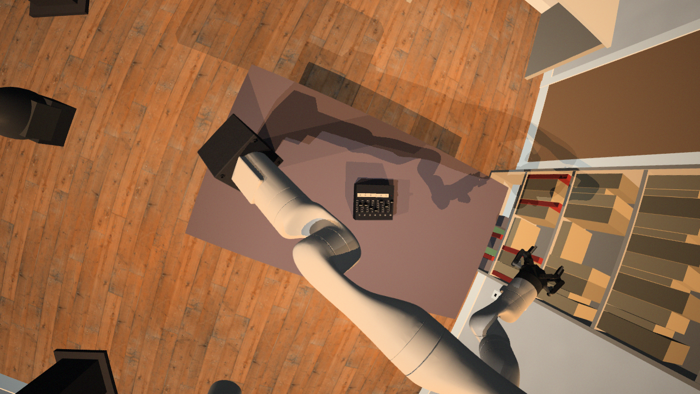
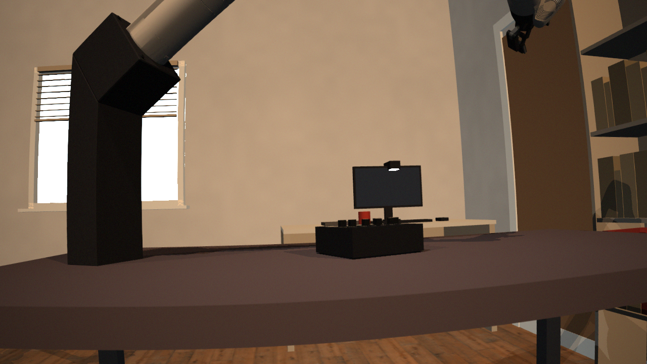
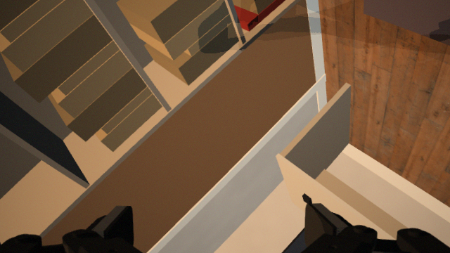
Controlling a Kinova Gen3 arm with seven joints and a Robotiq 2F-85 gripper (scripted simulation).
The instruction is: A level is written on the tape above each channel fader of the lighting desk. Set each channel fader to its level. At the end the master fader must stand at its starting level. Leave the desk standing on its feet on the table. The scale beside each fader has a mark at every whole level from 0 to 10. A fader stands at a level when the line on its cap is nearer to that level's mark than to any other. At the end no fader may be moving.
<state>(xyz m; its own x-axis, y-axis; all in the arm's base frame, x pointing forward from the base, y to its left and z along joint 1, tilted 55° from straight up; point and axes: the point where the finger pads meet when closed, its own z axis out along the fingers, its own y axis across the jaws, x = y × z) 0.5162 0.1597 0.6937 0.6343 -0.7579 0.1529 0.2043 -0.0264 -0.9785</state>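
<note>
The black lighting desk (image 1: 373,199) stands on its feet in the middle of the brown table (image 1: 342,210). A pale tape strip runs along its far side, with a row of small faders below it. In the side view the desk (image 2: 369,238) shows several black fader caps on top. The fader levels and tape numbers are too small to read. My gripper (image 1: 541,269) is open and empty, high up and far to the right of the desk, off the table edge near the bookshelf. In the wrist view its fingertips frame the shelf and wall.
A bookshelf (image 1: 601,235) with boxes and books stands right of the table. The black arm pedestal (image 2: 101,153) stands on the table's left end. A monitor (image 2: 387,186) sits on a far desk behind the lighting desk. Dark spotlights (image 1: 34,117) are on the floor.
</note>
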